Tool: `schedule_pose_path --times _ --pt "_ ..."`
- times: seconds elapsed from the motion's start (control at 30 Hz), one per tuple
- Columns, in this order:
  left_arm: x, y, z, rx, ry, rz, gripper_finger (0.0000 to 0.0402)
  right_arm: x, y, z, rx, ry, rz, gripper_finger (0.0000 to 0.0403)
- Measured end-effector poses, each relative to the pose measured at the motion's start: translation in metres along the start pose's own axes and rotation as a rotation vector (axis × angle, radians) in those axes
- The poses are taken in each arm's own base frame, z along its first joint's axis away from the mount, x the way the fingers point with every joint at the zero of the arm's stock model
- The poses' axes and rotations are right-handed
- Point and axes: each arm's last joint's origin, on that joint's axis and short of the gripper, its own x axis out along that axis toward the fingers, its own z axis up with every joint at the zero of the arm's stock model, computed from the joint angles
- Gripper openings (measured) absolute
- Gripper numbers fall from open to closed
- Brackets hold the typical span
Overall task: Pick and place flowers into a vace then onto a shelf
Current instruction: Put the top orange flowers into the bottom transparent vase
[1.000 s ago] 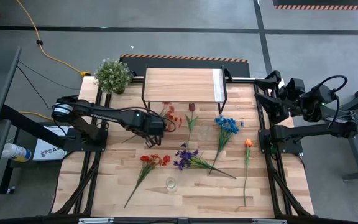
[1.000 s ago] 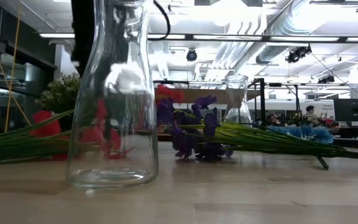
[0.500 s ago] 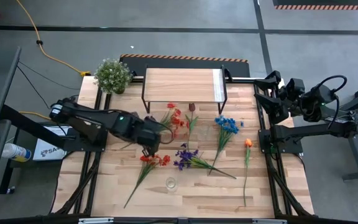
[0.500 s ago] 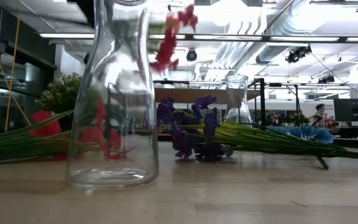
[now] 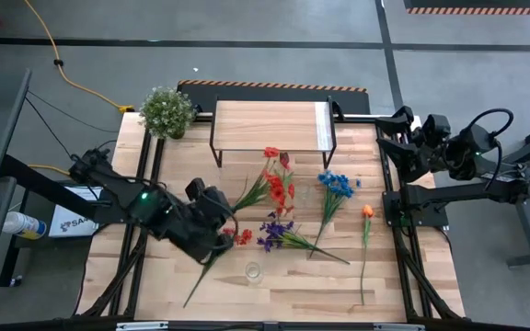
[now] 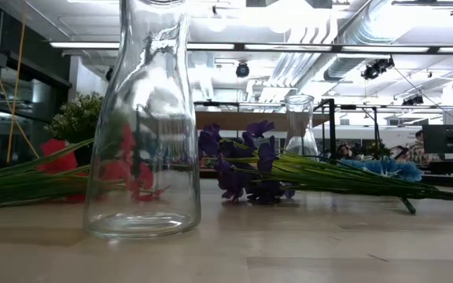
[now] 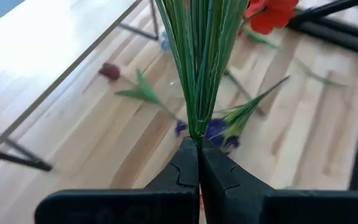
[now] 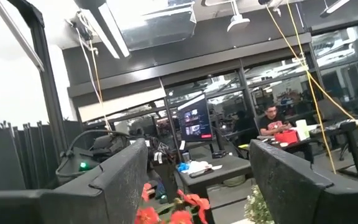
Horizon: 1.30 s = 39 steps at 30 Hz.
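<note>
Gripping the green stems of the red flower [image 5: 272, 187], your left end effector [image 7: 199, 163] has its fingers pinched tight on them, and the blooms hang lifted above the table [image 5: 403, 285] just in front of the shelf [image 5: 270, 125]. Look toward the near edge and you will find the vase [image 5: 253, 271] standing upright and empty. Purple, blue, orange and maroon flowers lie flat around it. Your right end effector [image 8: 197, 180] waits high over the table's right edge, fingers spread wide.
</note>
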Motion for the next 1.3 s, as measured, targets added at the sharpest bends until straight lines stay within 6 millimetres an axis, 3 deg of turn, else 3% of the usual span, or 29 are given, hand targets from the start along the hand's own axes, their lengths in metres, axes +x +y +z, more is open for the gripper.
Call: schedule_pose_path --times 0.3,0.63,0.87,1.13,1.3 --pt "-0.025 -0.027 -0.009 -0.036 -0.157 -0.117 0.0029 0.0 0.0 0.0 0.022 -0.002 -0.007 0.0271" --pt "-0.057 -0.065 -0.03 -0.081 -0.362 -0.212 0.0029 -0.001 -0.005 0.001 0.004 -0.043 -0.163 0.0271" --pt "-0.067 -0.09 -0.058 -0.088 -0.538 -0.113 0.0029 -0.001 -0.008 0.002 -0.026 -0.069 -0.284 0.0271" --pt "-0.046 -0.114 -0.081 -0.203 -0.72 0.033 0.0029 -0.002 -0.011 0.003 -0.082 -0.083 -0.386 0.0271" --pt "-0.018 -0.129 -0.093 -0.302 -0.729 0.03 0.0029 -0.003 -0.011 0.003 -0.138 -0.077 -0.414 0.0271"
